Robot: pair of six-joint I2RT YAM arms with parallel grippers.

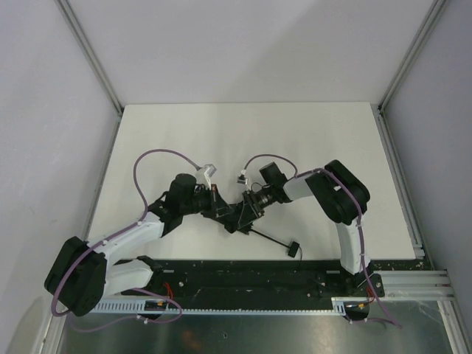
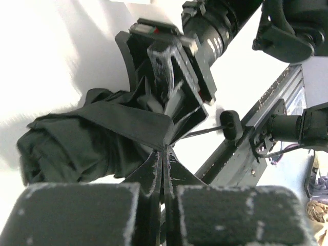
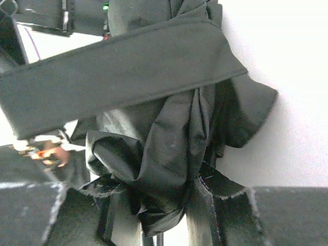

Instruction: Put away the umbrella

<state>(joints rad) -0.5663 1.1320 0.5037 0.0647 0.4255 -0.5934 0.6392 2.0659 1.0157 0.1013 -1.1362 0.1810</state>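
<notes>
both arms reach inward, low over the table (image 1: 221, 133), wrists turned toward each other, and meet at the folded umbrella (image 2: 77, 148) near the table's front middle. the left gripper (image 2: 163, 161) has its fingers pressed almost together, pinching the umbrella's flat strap (image 3: 118, 77). the right gripper (image 3: 164, 212) straddles the bunched canopy (image 3: 169, 154), apparently squeezing it. the shaft (image 1: 269, 237) slants toward the right arm's base and ends at the handle (image 1: 293, 249).

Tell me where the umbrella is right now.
Top view: the umbrella lies centrally on the table toward its near edge, bunched between the left gripper and right gripper, its handle reaching right.
</notes>
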